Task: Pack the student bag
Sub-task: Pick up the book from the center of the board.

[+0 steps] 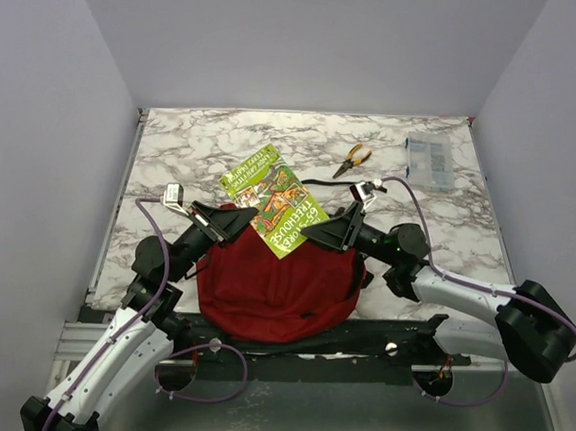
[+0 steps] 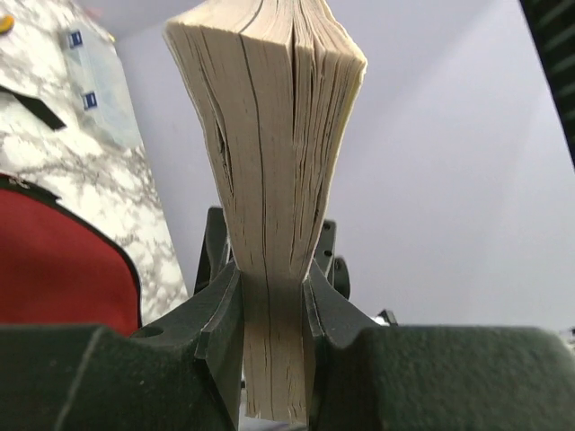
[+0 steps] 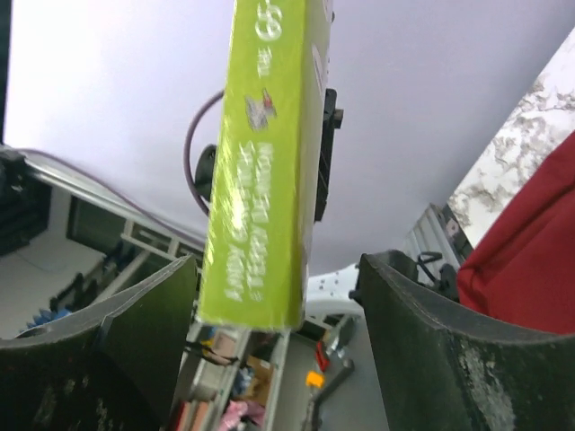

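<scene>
Book (image 1: 274, 198) is clenched at its page edge by the left gripper (image 2: 272, 287); the right gripper (image 3: 274, 301) stands released, its jaws wide around the spine. The bag (image 1: 271, 286) lies below both jaws. With one grip only, the book may pivot and slide out, missing the bag.

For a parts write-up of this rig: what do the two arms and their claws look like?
The left arm and right arm match: white shells on the lower links, black joints and upper links. A thin purple cable runs loosely along each. The left claw and right claw are black, each with two thick, blocky matte fingers; the right's show pale scuffs.
</scene>
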